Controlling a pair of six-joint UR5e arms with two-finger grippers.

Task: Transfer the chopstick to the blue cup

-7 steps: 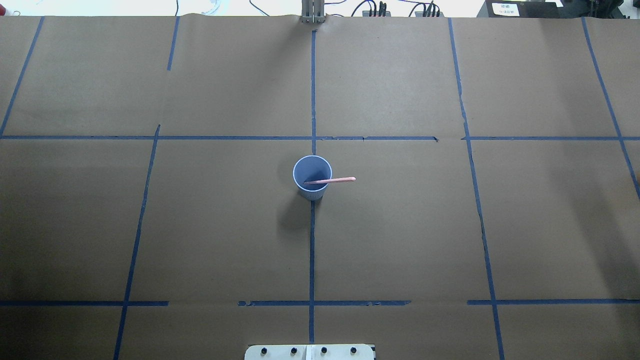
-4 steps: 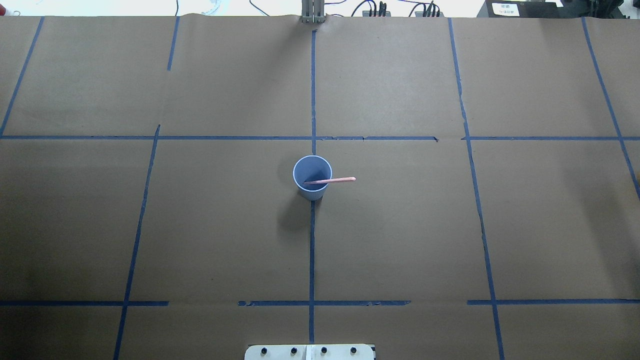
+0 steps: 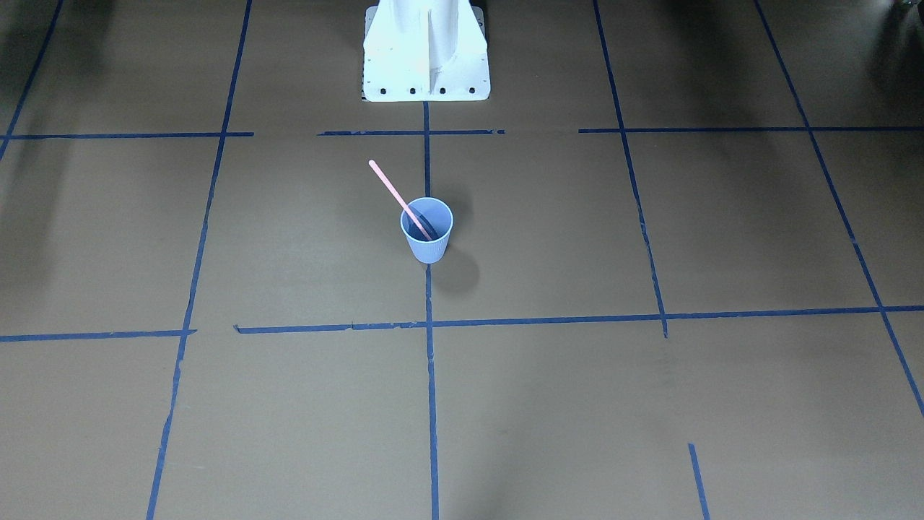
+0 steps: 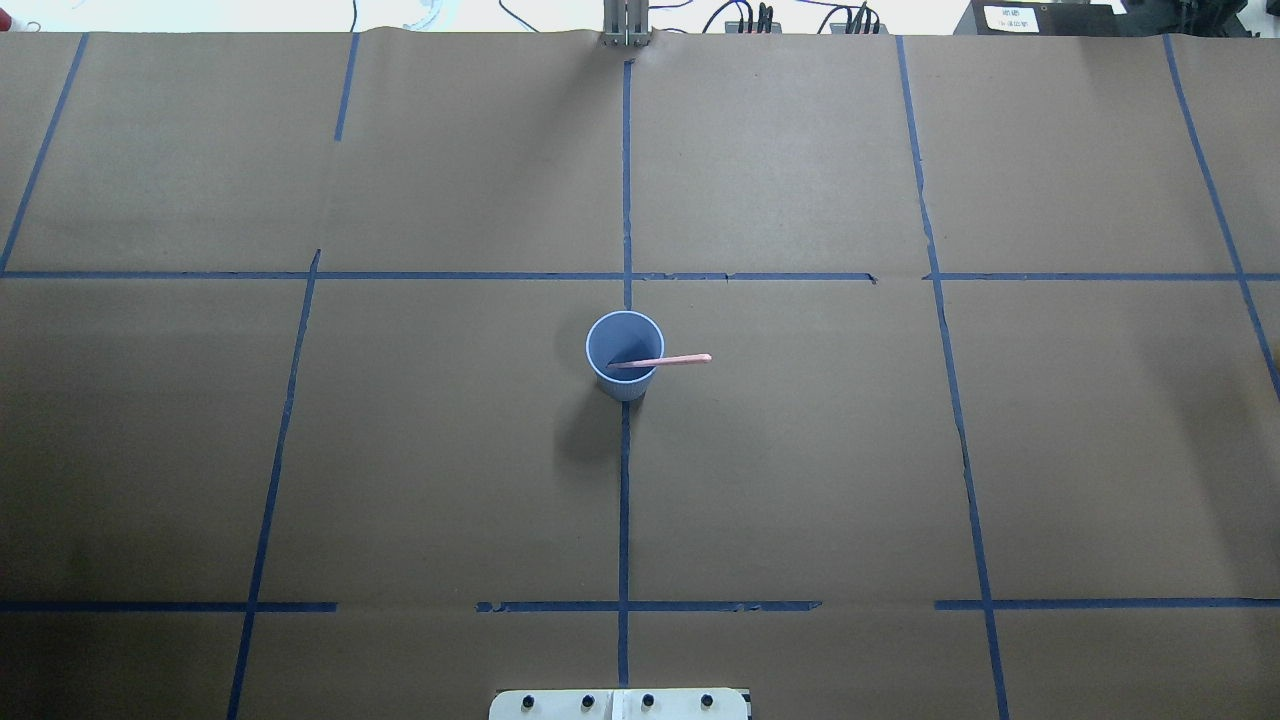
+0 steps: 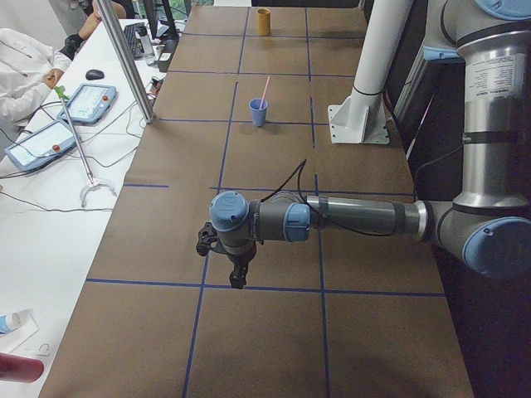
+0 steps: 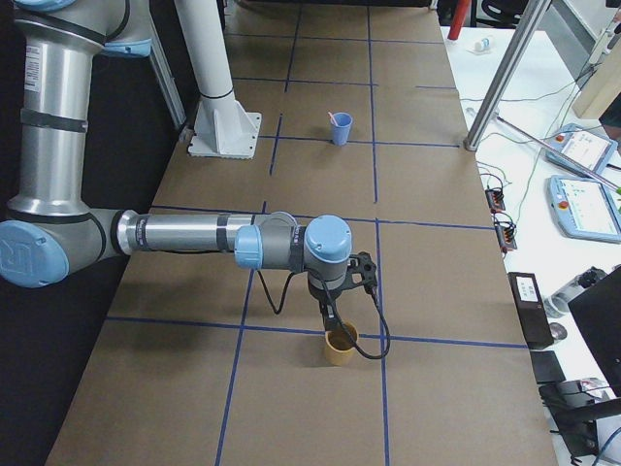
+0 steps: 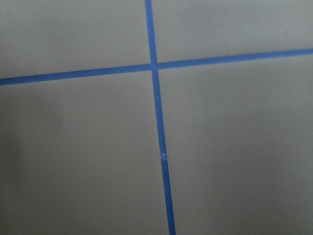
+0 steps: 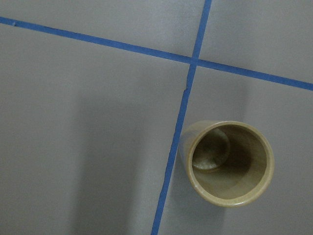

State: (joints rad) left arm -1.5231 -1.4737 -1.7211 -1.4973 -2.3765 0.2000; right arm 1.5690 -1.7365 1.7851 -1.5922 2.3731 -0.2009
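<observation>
Here, left pincer [image 5: 238, 278]: points down, high over the bare tabletop [image 4: 800, 480], just beside a crossing of blue tape [image 7: 156, 66]. It shows only in the left side view, so I cannot tell whether its fingers are spread or closed. Nothing shows in it.
right pincer [image 6: 335, 316]: points down, high over the tabletop, right above a tan cup [image 8: 227, 164]. It shows only in the right side view, so again I cannot tell whether it is spread or closed.
tan cup: upright, mouth up, under the right pincer and just beside a tape line. No finger touches its rim.
chopstick [image 4: 675, 359]: pink, tilted, with its lower end inside the blue cup [image 3: 427, 249]. Its upper end leans out over the rim toward the right pincer's side. It is well apart from both pincers and neither touches it.
blue cup: upright on a tape line, in front of the white robot base [image 3: 426, 58]. It stands between the two pincers along the tabletop, far from each.
tabletop: covered in brown paper and marked into a grid by the tape. Only that surface lies under the left pincer.
</observation>
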